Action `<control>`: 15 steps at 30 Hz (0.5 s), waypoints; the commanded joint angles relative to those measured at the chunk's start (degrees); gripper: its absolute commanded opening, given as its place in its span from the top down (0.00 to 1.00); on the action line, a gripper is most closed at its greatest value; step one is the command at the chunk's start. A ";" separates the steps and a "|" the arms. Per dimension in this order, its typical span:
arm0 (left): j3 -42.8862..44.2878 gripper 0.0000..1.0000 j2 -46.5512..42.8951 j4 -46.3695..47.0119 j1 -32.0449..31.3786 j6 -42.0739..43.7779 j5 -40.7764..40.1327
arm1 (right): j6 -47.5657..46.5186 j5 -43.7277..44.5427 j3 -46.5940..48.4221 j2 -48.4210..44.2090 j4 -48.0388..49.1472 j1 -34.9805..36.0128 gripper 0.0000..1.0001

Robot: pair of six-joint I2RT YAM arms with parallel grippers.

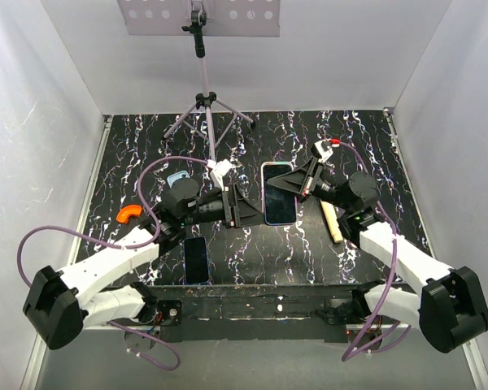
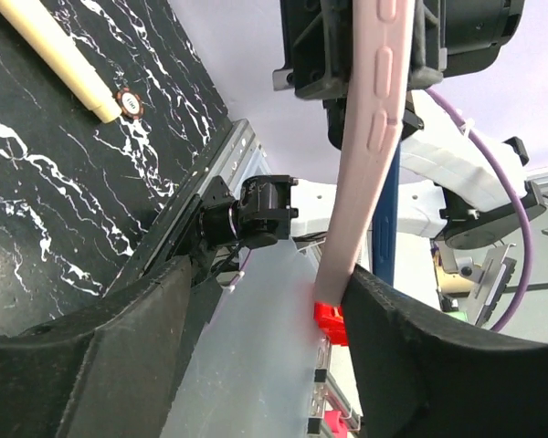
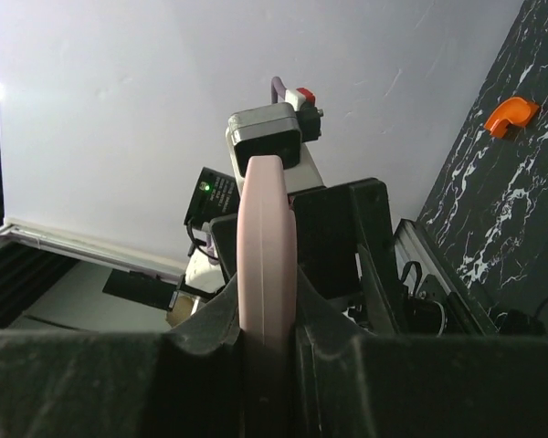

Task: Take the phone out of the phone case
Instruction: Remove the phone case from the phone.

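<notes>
The phone in its pale pink case [image 1: 278, 193] is held up over the middle of the table, dark screen facing the top camera. My right gripper [image 1: 299, 185] is shut on the case's right edge; in the right wrist view the pink edge [image 3: 267, 228] runs up between the closed fingers of that gripper [image 3: 267, 315]. My left gripper [image 1: 250, 208] is open at the case's left edge. In the left wrist view its jaws [image 2: 265, 306] stand wide apart, and the end of the pink case [image 2: 374, 137] rests against the right finger [image 2: 411, 347].
A second dark phone [image 1: 196, 260] lies flat near the front edge. A light blue case [image 1: 177, 177] and an orange piece [image 1: 130, 213] lie at the left. A wooden stick [image 1: 332, 221] lies at the right. A tripod [image 1: 205, 106] stands at the back.
</notes>
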 commanded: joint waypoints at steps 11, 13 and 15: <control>0.63 0.29 -10.61 -0.11 2.71 -8.69 5.05 | -6.37 -10.32 7.58 -7.76 -7.73 -5.75 0.99; -0.51 0.30 -9.02 8.52 0.87 -15.29 5.77 | -7.17 -9.44 7.84 -7.85 -10.35 -5.75 0.99; 0.53 0.30 -7.70 11.01 -1.94 -16.72 4.63 | -7.78 -7.60 7.58 -8.11 -12.38 -5.75 0.99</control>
